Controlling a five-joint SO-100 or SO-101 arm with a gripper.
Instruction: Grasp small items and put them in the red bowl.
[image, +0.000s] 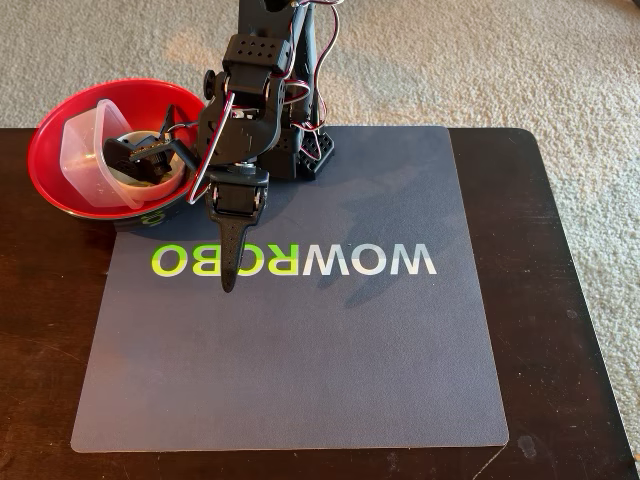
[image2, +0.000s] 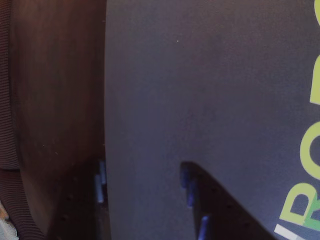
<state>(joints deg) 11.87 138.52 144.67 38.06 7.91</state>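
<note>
The red bowl (image: 60, 150) sits at the back left corner of the grey mat (image: 330, 360) in the fixed view, its base partly on the mat and partly on the dark wooden surface (image: 560, 300). It already holds the clear square plastic tub (image: 85, 150), tilted against the left wall, a cream round dish (image: 150, 182) near the right side, and a dark grey pointed bracket (image: 145, 150) lying across that dish. I cannot make out the yellow clip or a ribbed bar in either view; they may be buried under the others. No small item lies loose on the mat or the surface, so by my reading the collecting is finished or nearly so.

The gripper (image: 230, 275) hangs just right of the bowl, pointing down over the green letters of the mat logo (image: 295, 260). Its fingers carry nothing; in the fixed view they read as one dark spike, so I cannot tell how far apart they stand, and the wrist view shows only dark edges at the bottom over bare mat.

The main risk is the arm's closeness to the bowl rim: a swing to the left could knock the bowl, shift it off the mat or tip the piled tub and bracket out. A descent here would only press the fingertips into the mat.
</note>
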